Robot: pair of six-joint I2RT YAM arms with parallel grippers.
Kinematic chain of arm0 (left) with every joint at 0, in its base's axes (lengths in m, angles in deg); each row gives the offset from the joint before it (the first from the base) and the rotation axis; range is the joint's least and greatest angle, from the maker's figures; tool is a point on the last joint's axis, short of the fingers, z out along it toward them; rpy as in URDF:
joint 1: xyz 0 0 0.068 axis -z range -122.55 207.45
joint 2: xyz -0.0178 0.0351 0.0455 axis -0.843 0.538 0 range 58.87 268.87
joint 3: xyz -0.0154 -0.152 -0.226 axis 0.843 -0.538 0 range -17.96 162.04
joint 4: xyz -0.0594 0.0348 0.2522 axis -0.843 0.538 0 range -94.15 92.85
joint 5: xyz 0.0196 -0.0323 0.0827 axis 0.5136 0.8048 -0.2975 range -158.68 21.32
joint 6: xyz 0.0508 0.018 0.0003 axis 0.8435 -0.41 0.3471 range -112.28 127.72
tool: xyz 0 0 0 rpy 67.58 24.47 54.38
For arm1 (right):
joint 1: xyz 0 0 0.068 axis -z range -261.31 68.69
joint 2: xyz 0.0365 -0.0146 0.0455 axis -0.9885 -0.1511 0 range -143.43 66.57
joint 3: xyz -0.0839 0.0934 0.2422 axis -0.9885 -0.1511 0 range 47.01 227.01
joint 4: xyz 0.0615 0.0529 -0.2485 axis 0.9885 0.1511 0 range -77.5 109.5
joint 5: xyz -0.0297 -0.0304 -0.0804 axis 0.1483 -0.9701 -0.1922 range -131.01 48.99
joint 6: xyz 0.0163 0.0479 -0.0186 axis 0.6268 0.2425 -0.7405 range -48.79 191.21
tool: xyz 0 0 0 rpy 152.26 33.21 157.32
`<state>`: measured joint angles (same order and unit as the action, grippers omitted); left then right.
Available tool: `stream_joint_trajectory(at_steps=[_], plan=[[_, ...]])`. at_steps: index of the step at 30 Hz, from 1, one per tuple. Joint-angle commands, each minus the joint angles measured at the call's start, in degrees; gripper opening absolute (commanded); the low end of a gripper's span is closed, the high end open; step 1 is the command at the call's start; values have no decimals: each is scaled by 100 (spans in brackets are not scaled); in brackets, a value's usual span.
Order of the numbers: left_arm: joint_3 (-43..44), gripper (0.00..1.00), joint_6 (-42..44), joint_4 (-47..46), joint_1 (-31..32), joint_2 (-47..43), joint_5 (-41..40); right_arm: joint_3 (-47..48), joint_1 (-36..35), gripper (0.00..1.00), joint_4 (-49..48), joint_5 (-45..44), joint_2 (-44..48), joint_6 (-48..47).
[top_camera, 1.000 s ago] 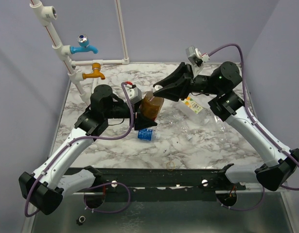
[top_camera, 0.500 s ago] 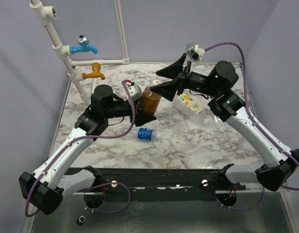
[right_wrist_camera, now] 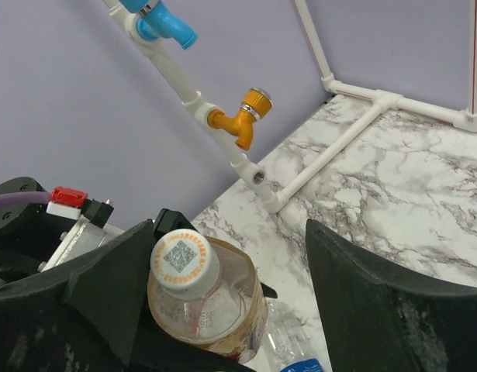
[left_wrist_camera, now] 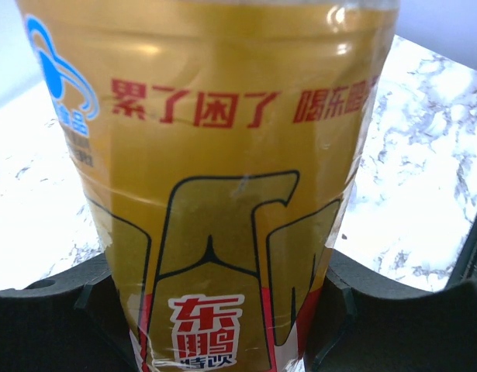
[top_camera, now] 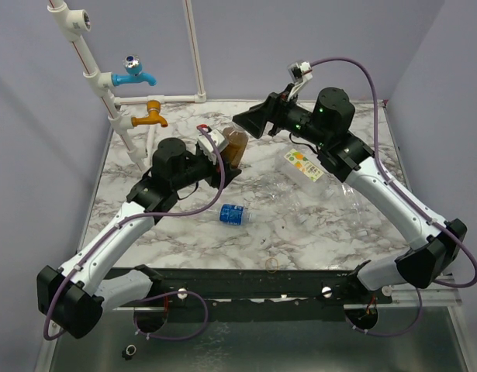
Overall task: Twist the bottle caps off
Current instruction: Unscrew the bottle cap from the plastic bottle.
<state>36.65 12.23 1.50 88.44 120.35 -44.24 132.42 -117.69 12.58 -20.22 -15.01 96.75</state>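
My left gripper (left_wrist_camera: 215,314) is shut on the amber bottle (left_wrist_camera: 222,170) with the red-gold label, holding it upright above the table; in the top view that gripper (top_camera: 222,157) and bottle (top_camera: 233,146) are at centre left. The bottle's white cap (right_wrist_camera: 184,260), printed with a square code, sits on its neck. My right gripper (right_wrist_camera: 230,229) is open, its jaws wide apart around the cap, which is close to the left finger (right_wrist_camera: 106,287). From above, the right gripper (top_camera: 250,120) hangs just behind the bottle. A blue-labelled bottle (top_camera: 234,215) lies on the marble.
A larger squarish bottle (top_camera: 304,167) and clear bottles (top_camera: 300,200) lie at the right of centre. A thin yellowish ring (top_camera: 271,264) lies near the front edge. A white pipe frame with a blue tap (top_camera: 133,75) and an orange tap (top_camera: 150,116) stands at back left.
The right gripper was closed at the bottle's top a second ago; it has opened and swung back. The left arm has carried the amber bottle down and toward the back.
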Motion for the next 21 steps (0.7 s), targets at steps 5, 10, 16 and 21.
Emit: stream_joint_trajectory(at_steps=[5,10,16,21], plan=[[-46,0,-29,-240,-4,190,-679,55,-9,73,-213,23,-181,291],[-38,0,-31,-244,-4,248,-736,83,-7,62,-265,213,-352,414],[-12,0,-12,-244,-4,278,-781,137,-9,51,-231,370,-489,457],[-46,0,32,-232,-4,281,-793,102,-9,20,-271,344,-403,381]])
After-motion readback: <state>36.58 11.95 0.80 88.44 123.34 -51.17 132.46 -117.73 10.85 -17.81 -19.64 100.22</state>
